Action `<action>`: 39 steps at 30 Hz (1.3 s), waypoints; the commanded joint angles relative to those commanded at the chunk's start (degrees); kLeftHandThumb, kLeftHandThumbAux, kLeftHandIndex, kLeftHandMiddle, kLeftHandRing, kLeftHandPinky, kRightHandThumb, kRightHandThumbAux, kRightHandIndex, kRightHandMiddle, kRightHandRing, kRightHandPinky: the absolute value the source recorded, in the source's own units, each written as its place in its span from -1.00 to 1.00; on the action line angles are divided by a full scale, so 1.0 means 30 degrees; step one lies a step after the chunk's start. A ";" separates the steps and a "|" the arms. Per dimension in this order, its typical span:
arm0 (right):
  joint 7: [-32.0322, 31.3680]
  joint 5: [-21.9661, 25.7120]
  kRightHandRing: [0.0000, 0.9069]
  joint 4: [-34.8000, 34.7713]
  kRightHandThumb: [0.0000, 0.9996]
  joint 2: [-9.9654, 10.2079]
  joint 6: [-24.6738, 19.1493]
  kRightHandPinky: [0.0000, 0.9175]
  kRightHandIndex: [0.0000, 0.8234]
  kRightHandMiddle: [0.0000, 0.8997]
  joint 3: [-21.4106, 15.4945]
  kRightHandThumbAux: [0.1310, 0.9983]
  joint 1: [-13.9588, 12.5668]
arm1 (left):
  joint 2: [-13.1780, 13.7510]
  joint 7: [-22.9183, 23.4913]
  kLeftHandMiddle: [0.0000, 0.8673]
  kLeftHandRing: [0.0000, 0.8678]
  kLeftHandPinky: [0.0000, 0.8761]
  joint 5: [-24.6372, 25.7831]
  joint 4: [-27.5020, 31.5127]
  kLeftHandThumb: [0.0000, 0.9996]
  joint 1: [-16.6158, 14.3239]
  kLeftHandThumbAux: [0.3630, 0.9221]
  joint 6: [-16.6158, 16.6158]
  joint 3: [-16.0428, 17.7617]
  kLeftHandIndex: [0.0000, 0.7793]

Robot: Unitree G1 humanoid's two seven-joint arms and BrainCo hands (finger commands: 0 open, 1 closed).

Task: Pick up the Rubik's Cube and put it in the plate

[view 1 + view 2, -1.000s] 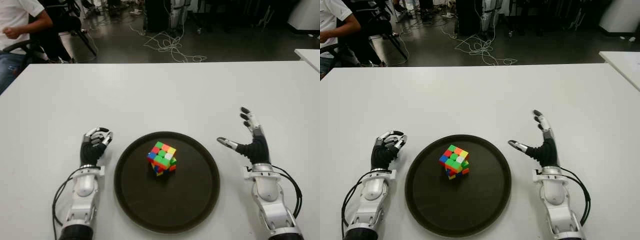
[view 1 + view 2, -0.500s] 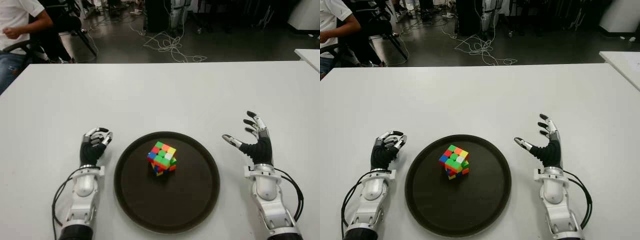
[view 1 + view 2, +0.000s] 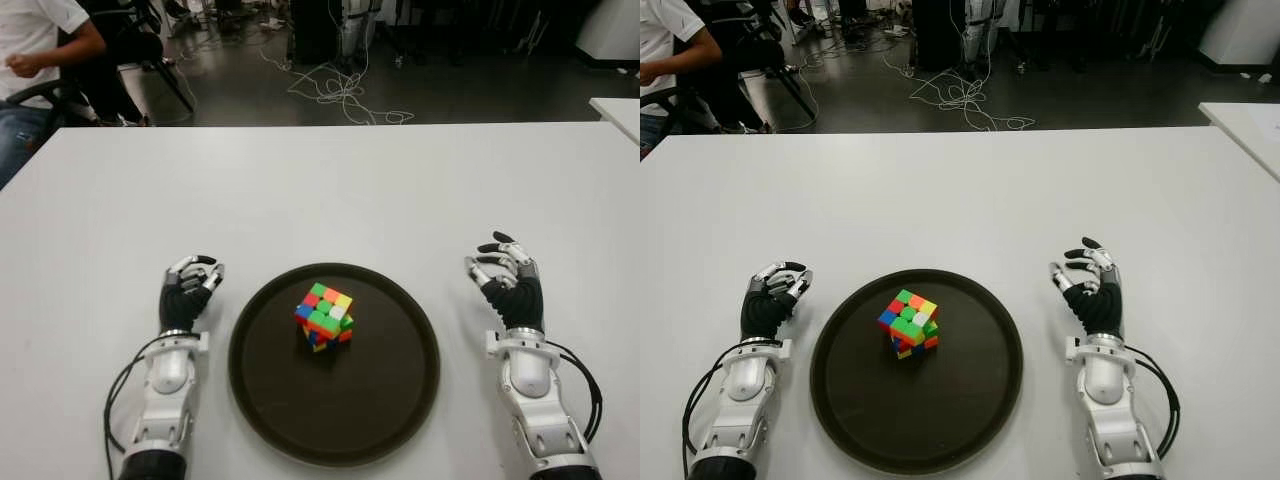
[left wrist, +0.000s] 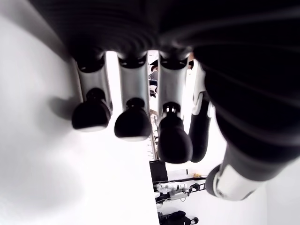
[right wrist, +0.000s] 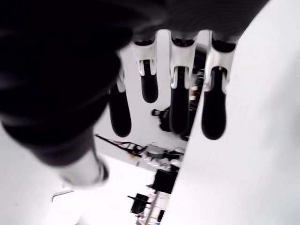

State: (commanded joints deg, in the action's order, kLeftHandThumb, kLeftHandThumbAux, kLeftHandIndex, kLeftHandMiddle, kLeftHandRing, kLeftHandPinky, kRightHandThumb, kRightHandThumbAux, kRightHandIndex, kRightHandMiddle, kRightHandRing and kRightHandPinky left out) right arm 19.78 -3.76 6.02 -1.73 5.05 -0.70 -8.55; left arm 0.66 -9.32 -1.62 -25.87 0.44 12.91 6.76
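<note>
The Rubik's Cube (image 3: 323, 317) sits flat, its layers twisted out of line, in the middle of the round dark plate (image 3: 400, 390), and no hand touches it. My left hand (image 3: 190, 285) shows just left of the plate's rim, its fingers (image 4: 133, 117) curled with nothing in them. To the right of the plate is my right hand (image 3: 505, 270), a short gap away from the rim. Its fingers (image 5: 180, 93) are bent inward over the palm and hold nothing.
The white table (image 3: 320, 190) stretches far beyond the plate. A seated person (image 3: 35, 50) is at the back left past the table's edge. Cables (image 3: 340, 90) lie on the dark floor behind. A second white table's corner (image 3: 620, 110) shows at the right.
My right hand has drawn back a little and its fingers have curled in from a wide spread. The cube, the plate and my left hand have not moved.
</note>
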 joint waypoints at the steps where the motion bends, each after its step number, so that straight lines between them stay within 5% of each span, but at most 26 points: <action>1: -0.0057 0.0028 0.69 -0.0061 0.37 -0.0024 -0.0107 0.70 0.05 0.67 0.0020 0.38 -0.0024 | -0.0016 0.0014 0.85 0.90 0.85 0.0042 -0.0017 0.41 -0.0006 0.23 0.0016 0.0031 0.14; 39: -0.0419 0.1711 0.73 0.0863 0.39 0.0192 -0.1024 0.72 0.06 0.71 -0.0352 0.37 0.0011 | -0.0102 -0.0056 0.89 0.94 0.91 0.0005 -0.0187 0.41 0.0070 0.23 0.0339 0.0196 0.14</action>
State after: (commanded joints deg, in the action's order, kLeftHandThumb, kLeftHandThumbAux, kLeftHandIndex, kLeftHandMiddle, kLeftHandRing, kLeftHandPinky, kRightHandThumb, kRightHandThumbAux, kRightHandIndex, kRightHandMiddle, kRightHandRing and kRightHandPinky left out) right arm 18.52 1.37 8.61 -1.15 1.98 -1.76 -8.51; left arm 0.36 -9.48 -1.61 -26.43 0.65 13.93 7.35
